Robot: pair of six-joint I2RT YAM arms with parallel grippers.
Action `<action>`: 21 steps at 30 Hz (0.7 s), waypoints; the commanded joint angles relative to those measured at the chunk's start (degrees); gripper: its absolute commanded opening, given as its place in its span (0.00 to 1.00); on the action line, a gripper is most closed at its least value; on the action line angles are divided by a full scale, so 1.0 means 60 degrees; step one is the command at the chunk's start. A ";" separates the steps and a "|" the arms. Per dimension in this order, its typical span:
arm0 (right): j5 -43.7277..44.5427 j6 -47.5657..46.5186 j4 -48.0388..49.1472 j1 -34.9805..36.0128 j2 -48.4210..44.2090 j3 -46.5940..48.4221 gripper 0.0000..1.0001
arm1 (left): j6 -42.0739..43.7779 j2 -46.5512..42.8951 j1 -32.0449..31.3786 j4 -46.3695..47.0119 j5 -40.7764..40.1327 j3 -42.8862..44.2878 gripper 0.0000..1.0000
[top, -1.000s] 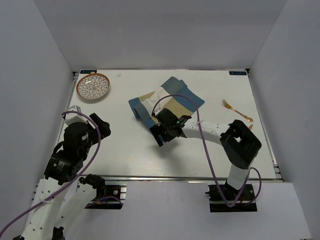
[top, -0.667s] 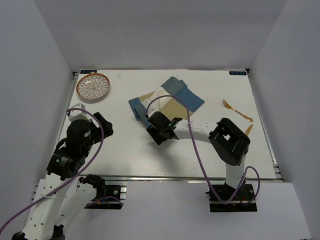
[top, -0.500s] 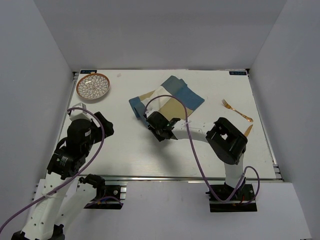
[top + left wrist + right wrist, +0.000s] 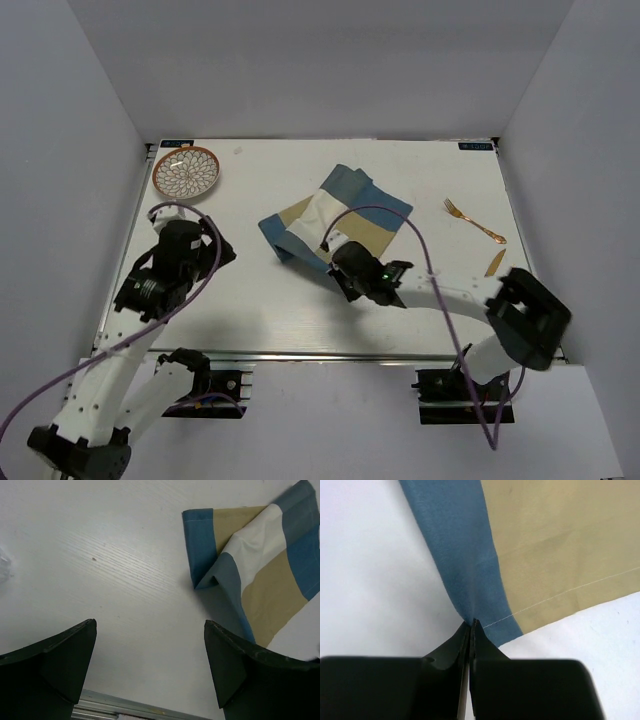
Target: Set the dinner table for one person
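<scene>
From the right wrist alone we see the right pincer clamped on the blue hem of the placemat; overhead hides that pinch. Our left pincer gapes above the dinner table, which spreads beneath both arms, plate at its ten o'clock corner.

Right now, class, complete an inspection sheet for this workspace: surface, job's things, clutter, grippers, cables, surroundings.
Surface: white dinner table, flat.
Job's things: placemat partly folded, mid-table; plate far left corner; fork and second gold utensil right side.
Clutter: nothing seen.
Grippers: left gripper open, holding nothing; right gripper shut on placemat's blue edge.
Cables: purple cable looped above each arm.
Surroundings: grey walls on three sides.
</scene>
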 commanded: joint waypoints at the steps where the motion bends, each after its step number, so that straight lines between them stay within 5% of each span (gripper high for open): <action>1: -0.0895 0.0373 0.1265 -0.0003 -0.2051 -0.0980 0.00 | -0.0893 0.0921 -0.0049 0.0521 0.0853 -0.0004 0.98; 8: -0.0486 0.0124 0.0490 -0.0003 -0.3271 -0.1628 0.00 | -0.2021 0.4331 -0.0137 0.3012 0.2789 -0.0315 0.96; 14: -0.0866 0.0460 0.0577 0.0011 -0.4047 -0.2287 0.00 | -0.2535 0.7143 -0.0225 0.3073 0.1706 0.0828 0.96; 21: -0.1291 0.0563 0.0459 0.0026 -0.4838 -0.2713 0.00 | -0.2359 0.8553 -0.0035 0.3233 0.1237 0.1752 0.91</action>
